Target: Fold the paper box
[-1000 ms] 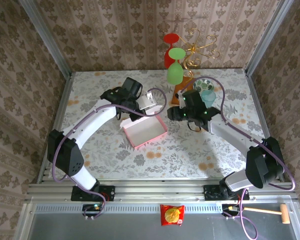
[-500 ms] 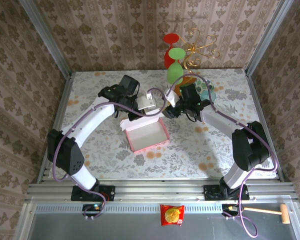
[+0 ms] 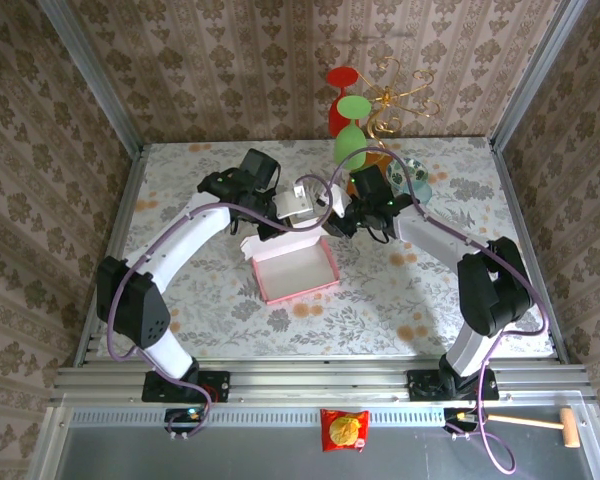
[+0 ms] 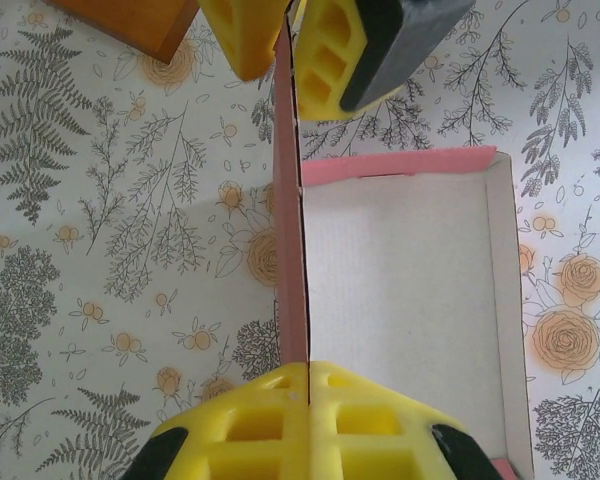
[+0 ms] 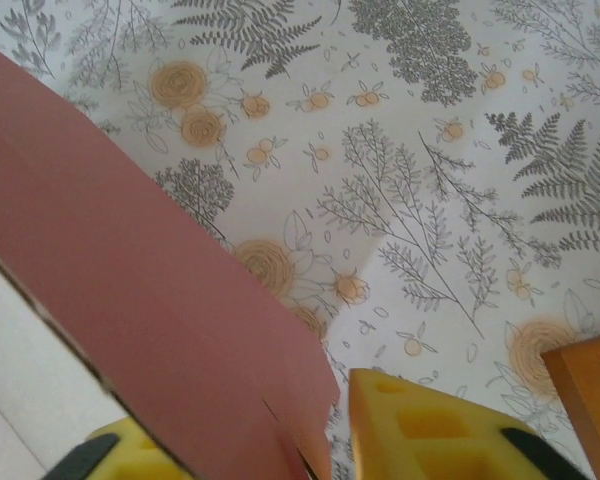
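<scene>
The paper box (image 3: 295, 268) lies open on the floral table, pink outside and whitish inside (image 4: 400, 300). One tall flap stands upright along its far side, seen edge-on (image 4: 292, 220). My left gripper (image 4: 308, 372) is shut on the top edge of this flap, also seen from above (image 3: 280, 212). My right gripper (image 3: 332, 212) reaches the same flap from the right. Its yellow fingers (image 4: 330, 60) sit on either side of the flap. In the right wrist view the pink flap (image 5: 130, 250) fills the space between them, and my right gripper (image 5: 270, 420) leaves a narrow gap at one finger (image 5: 430, 430).
A brown-orange wooden block lies just beyond the flap, its corner close to the right fingers (image 5: 585, 390). Green (image 3: 350, 145) and red (image 3: 340, 100) glasses, a gold wire stand (image 3: 400, 100) and a teal cup (image 3: 417, 185) crowd the far side. Walls enclose the table.
My right arm swung left from beside the box to the upright flap, and its jaws narrowed around it. My left gripper kept its hold and the flap rose slightly.
</scene>
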